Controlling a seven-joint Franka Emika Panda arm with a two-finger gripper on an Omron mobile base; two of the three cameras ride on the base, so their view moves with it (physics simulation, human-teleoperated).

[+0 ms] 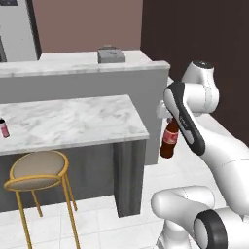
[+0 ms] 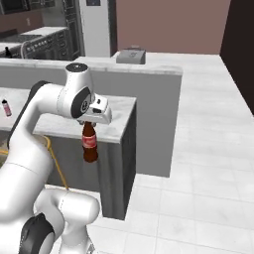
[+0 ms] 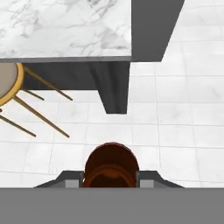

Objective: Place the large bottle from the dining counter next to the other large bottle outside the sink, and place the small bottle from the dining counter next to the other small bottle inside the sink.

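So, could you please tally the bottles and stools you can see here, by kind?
Large brown bottle: 1, hanging from the gripper beside the counter
Small pink bottle: 1, on the counter
Stool: 1
Total: 3

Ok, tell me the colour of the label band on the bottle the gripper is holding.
Red, on the brown slim-necked bottle hanging from the gripper; the left base view shows it best.

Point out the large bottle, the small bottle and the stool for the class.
large bottle (image 2: 89,145), right base view, on its red label.
small bottle (image 1: 4,128), left base view, on its pink-red body.
stool (image 1: 37,168), left base view, on its round seat.
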